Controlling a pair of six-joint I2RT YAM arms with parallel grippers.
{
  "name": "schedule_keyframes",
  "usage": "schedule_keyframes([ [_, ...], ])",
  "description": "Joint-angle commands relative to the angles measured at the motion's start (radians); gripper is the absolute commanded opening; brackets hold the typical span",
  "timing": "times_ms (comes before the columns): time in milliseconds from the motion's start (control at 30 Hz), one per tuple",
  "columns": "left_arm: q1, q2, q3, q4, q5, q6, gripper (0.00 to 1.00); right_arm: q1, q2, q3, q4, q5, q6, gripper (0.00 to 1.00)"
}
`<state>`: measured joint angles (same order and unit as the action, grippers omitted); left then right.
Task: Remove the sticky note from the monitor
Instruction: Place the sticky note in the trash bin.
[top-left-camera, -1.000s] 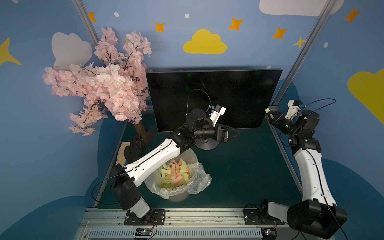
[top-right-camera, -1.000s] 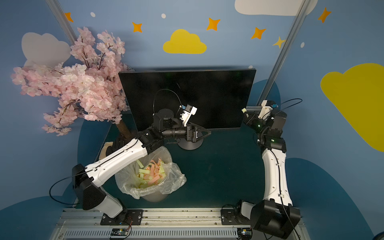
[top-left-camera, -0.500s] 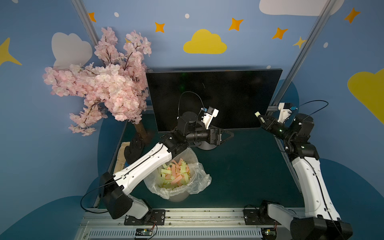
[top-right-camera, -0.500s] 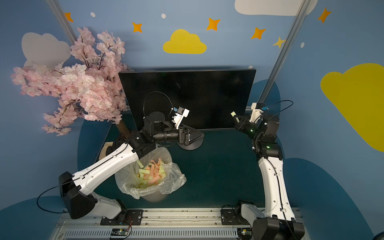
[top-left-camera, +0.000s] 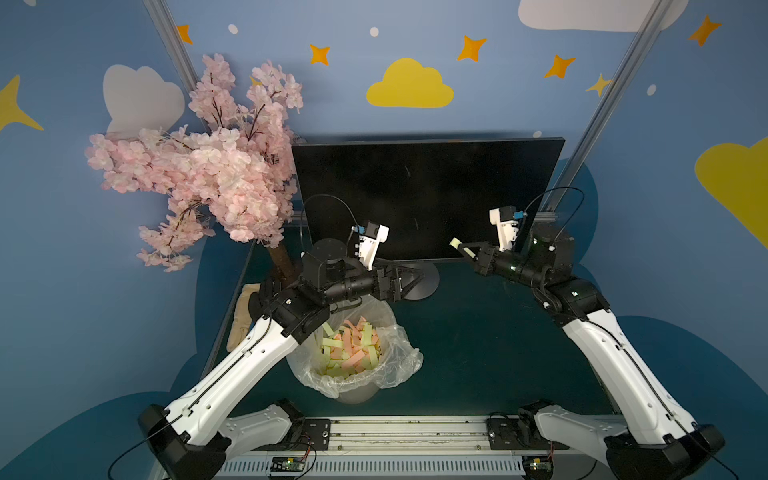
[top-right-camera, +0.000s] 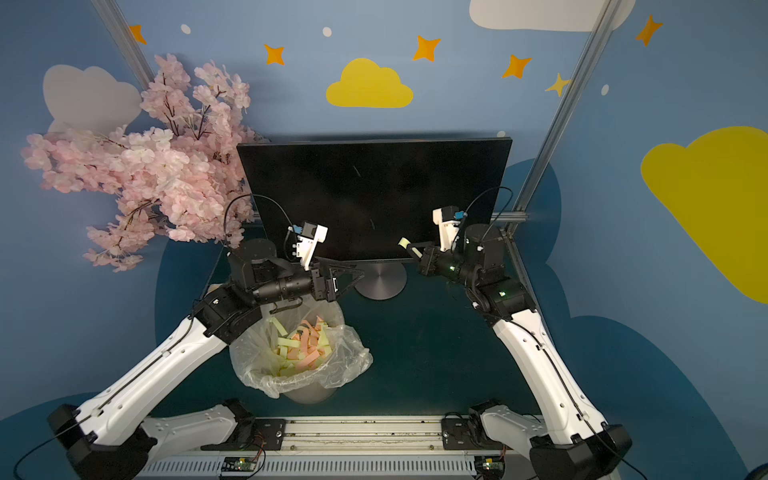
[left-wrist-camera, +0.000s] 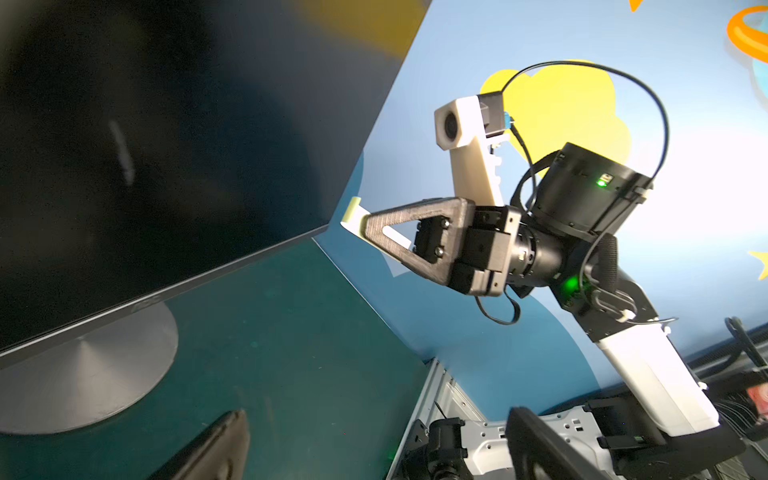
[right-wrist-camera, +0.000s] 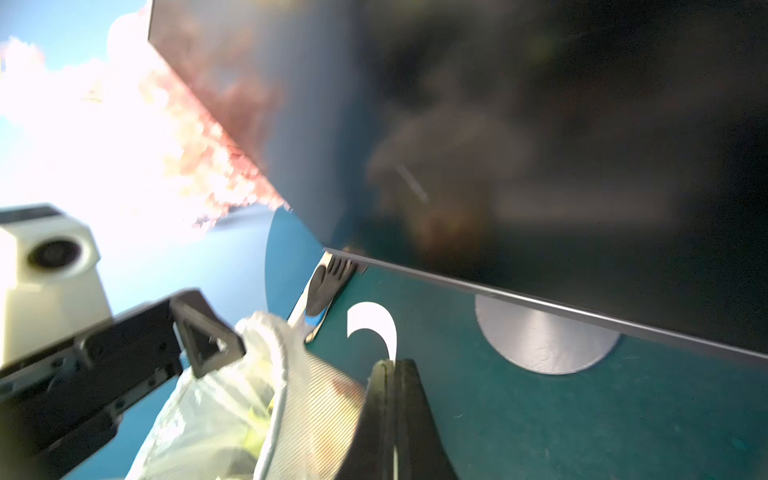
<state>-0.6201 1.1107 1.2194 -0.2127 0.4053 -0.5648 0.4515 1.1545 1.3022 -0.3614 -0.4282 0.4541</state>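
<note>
The right gripper (top-left-camera: 466, 249) is clamped on a pale yellow sticky note (top-left-camera: 456, 242), which is off the screen and held in the air just in front of the monitor (top-left-camera: 415, 187), by the right part of its lower edge. In the right wrist view the note (right-wrist-camera: 376, 322) curls up from the closed fingertips. The left gripper (top-left-camera: 415, 276) hangs empty with jaws spread wide in front of the monitor's round grey base (top-right-camera: 380, 282), above a plastic-lined bin (top-left-camera: 399, 365) of pink and yellow-green paper strips.
</note>
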Motion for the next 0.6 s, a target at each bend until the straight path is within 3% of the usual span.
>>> schedule_keyframes([
  [0,0.041,-0.068,-0.027,-0.079,-0.053,0.024,1.0,0.096,0.037,0.063,-0.067,0.057,-0.074,0.0],
  [167,0.101,-0.163,-0.054,-0.152,-0.136,0.014,1.0,0.254,0.106,0.129,-0.109,0.111,-0.135,0.0],
  [567,0.151,-0.328,-0.093,-0.297,-0.507,-0.09,1.0,0.54,0.286,0.278,-0.224,0.238,-0.288,0.0],
])
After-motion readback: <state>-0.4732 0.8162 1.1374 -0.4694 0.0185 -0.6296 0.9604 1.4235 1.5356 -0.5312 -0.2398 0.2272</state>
